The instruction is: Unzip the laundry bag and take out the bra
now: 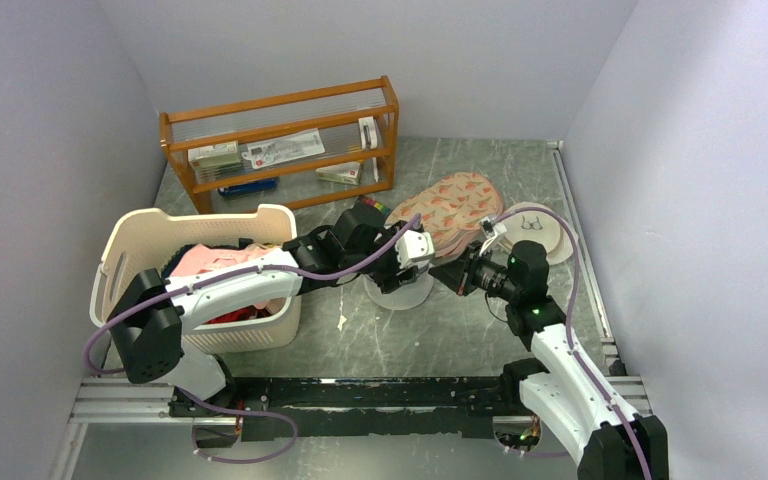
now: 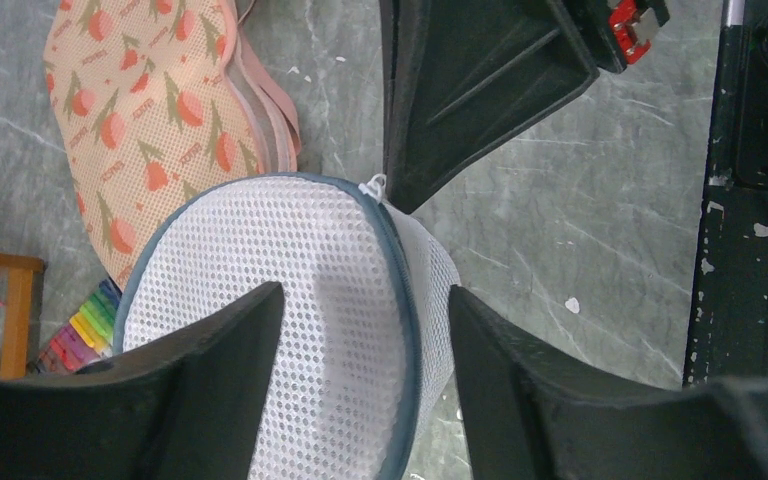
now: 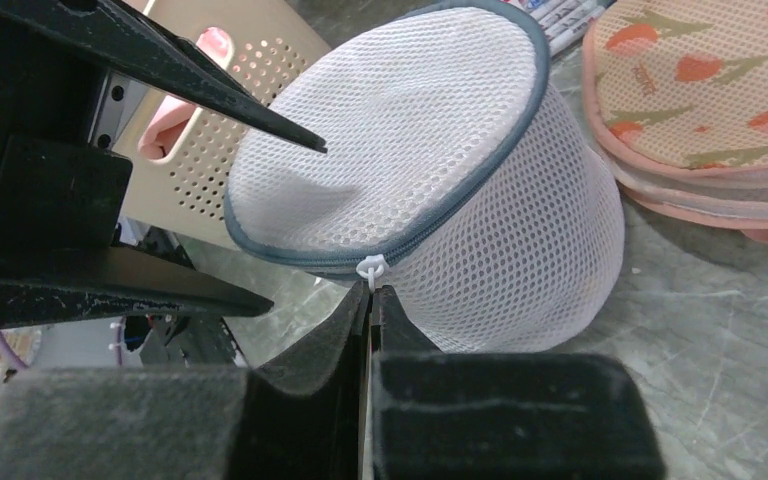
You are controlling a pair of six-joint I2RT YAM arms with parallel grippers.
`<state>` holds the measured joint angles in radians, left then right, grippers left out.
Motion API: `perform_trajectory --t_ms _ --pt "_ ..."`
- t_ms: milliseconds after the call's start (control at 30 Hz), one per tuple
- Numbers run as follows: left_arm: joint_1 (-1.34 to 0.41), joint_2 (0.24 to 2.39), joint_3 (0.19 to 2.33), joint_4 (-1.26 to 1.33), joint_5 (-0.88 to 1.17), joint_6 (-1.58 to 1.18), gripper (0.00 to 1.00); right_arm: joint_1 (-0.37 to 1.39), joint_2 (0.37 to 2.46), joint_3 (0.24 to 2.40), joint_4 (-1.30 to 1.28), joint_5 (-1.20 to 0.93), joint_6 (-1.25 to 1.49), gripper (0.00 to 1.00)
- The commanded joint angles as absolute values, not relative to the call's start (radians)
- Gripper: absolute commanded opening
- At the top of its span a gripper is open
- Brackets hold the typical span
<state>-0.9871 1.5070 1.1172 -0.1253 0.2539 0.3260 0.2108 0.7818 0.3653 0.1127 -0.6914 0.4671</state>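
Right wrist: right gripper (image 3: 370, 298) clenched, tips pinching the white zipper pull (image 3: 371, 267) on the laundry bag (image 3: 430, 170). The grey zip band reads fully closed, so I judge unzipping has barely begun.

Left wrist: left gripper (image 2: 365, 295) released, astride the rim. One finger hovers over the mesh top, the other sits outside the wall.

Top external: the bag stands on the table (image 1: 440, 340) between both wrists. Its drum axis is tilted, lid tipped toward the left gripper. Bra not visible.

Next: draw the pull along the band's curve while the left arm steadies the bag.
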Motion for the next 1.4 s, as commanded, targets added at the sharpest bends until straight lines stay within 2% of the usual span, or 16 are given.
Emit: perform_trajectory --t_ms 0,500,933,1167,1367 --pt "-1.004 1.496 1.112 -0.122 0.289 0.337 0.76 0.215 0.769 0.353 0.162 -0.742 0.477 0.0" --pt "-1.011 1.506 1.117 -0.11 0.202 0.33 0.5 0.25 0.781 0.342 0.197 -0.768 0.484 0.0" --pt "-1.012 1.525 1.127 -0.12 0.208 0.333 0.35 0.272 0.796 0.34 0.211 -0.763 0.483 0.0" --pt "-1.014 1.512 1.124 -0.121 0.214 0.346 0.21 0.275 0.79 0.338 0.207 -0.728 0.493 0.0" --pt "-1.02 1.478 1.106 -0.105 0.217 0.364 0.13 0.274 0.807 0.341 0.196 -0.66 0.513 0.0"
